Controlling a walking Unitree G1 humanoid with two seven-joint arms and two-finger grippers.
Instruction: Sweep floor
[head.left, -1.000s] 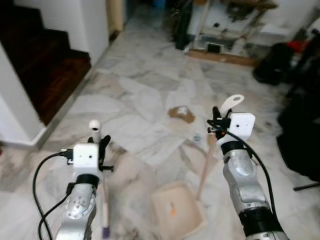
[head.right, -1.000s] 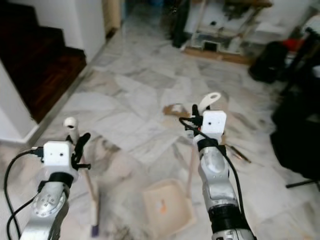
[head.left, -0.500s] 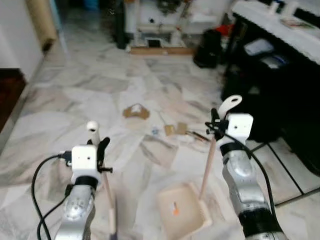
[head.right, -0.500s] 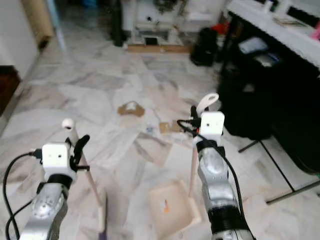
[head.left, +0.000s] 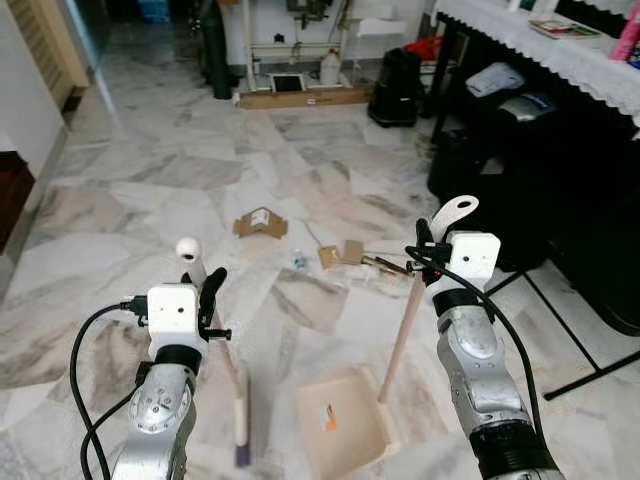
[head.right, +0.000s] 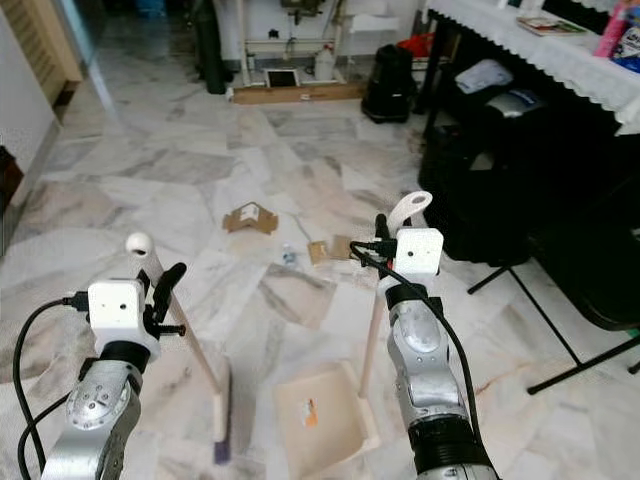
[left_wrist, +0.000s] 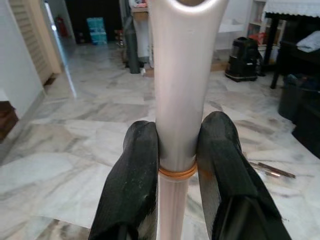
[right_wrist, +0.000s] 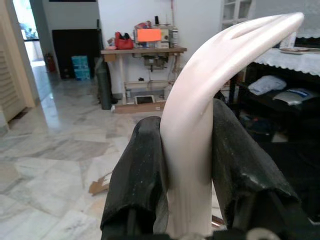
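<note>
My left gripper (head.left: 205, 295) is shut on the pale broom handle (head.left: 222, 345), whose brush head (head.left: 241, 440) rests on the marble floor (head.left: 150, 190) low in front of me. In the left wrist view the fingers (left_wrist: 132, 185) clamp the handle (left_wrist: 177, 100). My right gripper (head.left: 425, 250) is shut on the cream dustpan handle (head.left: 400, 335); the dustpan tray (head.left: 340, 425) sits flat on the floor between my arms. Its curved handle top (right_wrist: 210, 85) shows between the right fingers (right_wrist: 140, 175). Cardboard scraps (head.left: 258, 222) and small litter (head.left: 335, 256) lie ahead.
A white-draped table (head.left: 570, 110) and dark bags (head.left: 395, 85) stand on the right, with a black stand leg (head.left: 590, 370) on the floor. A sewing table (head.left: 300, 45) is at the back. A wall and dark step (head.left: 15, 180) are at the left.
The camera has turned right: the stairs slid out at the left and the white-draped table came in. Both grippers keep their hold on the broom and dustpan.
</note>
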